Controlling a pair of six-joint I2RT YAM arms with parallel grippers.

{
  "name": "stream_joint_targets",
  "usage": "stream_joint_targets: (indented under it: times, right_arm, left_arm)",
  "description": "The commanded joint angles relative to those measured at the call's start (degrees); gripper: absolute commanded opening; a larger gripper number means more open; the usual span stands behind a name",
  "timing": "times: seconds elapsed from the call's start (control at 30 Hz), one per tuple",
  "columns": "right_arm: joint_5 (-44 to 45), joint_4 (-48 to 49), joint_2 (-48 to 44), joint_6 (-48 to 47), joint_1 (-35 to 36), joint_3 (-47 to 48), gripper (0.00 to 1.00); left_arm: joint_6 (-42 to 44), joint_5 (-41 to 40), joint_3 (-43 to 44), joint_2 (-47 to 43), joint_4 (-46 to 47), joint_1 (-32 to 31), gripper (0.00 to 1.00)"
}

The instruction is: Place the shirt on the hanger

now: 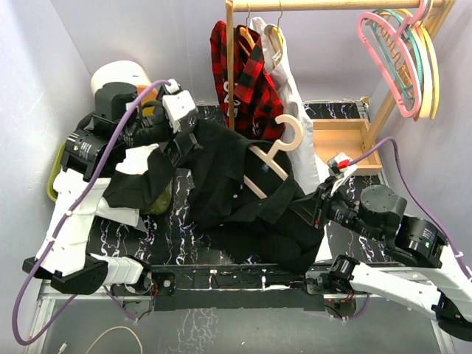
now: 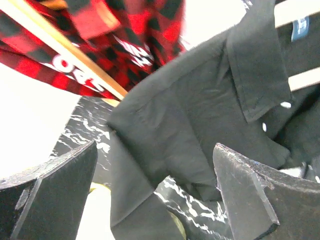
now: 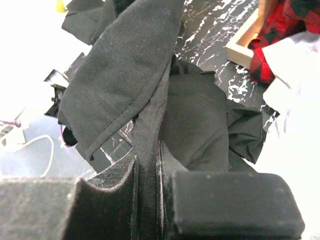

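While the right gripper (image 3: 148,172) clenches a fold of the plain black button-up shirt (image 1: 236,184) at frame centre, the left gripper (image 2: 155,170) gapes empty; tugging could slide the pale wooden hanger (image 1: 267,161) out.
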Motion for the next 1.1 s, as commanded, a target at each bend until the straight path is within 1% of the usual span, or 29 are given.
stream_joint_targets:
  times: [0.0, 0.13, 0.23, 0.3, 0.4, 0.47, 0.53, 0.63, 0.73, 0.83, 0.97, 1.0, 1.07]
  right_arm:
    - [7.3, -4.5, 1.0, 10.1, -0.2, 4.7, 0.08]
    - [3.1, -9.7, -1.1, 16.1, -0.2, 3.0, 0.08]
    - [4.6, -14.2, -4.2, 21.2, -0.7, 1.6, 0.08]
    - [7.9, -18.6, -5.0, 24.2, -1.6, 3.6, 0.08]
    - [16.6, -28.3, -3.3, 28.0, -4.3, 11.5, 0.08]
    - [19.6, -31.6, -1.2, 25.1, -7.5, 17.2, 0.08]
    - [19.7, -32.2, 1.9, 18.7, -12.2, 21.7, 0.08]
    - [15.3, -32.3, 7.9, 9.4, -19.1, 27.4, 0.08]
    - [6.7, -32.5, 11.6, 2.8, -23.8, 32.9, 0.08]
    - [1.1, -32.5, 12.4, 1.4, -24.7, 36.4, 0.08]
    - [-11.6, -32.4, 11.0, 0.6, -24.7, 40.3, 0.08]
    - [-11.9, -32.4, 10.4, 0.9, -24.8, 42.2, 0.08]
    - [-9.2, -32.4, 8.4, 1.3, -24.8, 48.3, 0.08]
  left_arm:
    - [-10.0, -10.6, 5.7, 0.4, 9.6, 0.0, 0.97]
    - [-10.4, -21.7, 9.8, 3.0, 12.6, 0.0, 0.97]
    - [-10.8, -27.3, 9.7, 4.2, 15.7, 0.0, 0.97]
    - [-10.9, -29.3, 9.6, 5.5, 16.0, 0.0, 0.97]
    - [-12.3, -30.3, 10.9, 7.6, 13.9, 0.0, 0.97]
    - [-13.4, -30.2, 11.6, 8.8, 12.9, 0.0, 0.97]
    - [-14.0, -29.9, 11.8, 9.5, 12.5, 0.0, 0.97]
    - [-14.3, -29.6, 12.1, 10.1, 12.6, 0.0, 0.97]
    - [-14.3, -29.6, 12.1, 10.2, 12.5, 0.0, 0.97]
    - [-14.5, -29.6, 11.5, 10.0, 12.3, 0.0, 0.97]
    - [-14.5, -29.0, 10.4, 9.5, 12.1, 0.0, 0.97]
    - [-14.3, -28.9, 10.7, 9.6, 11.8, 0.0, 0.97]
    - [-13.6, -28.6, 13.1, 10.9, 10.2, 0.0, 0.97]
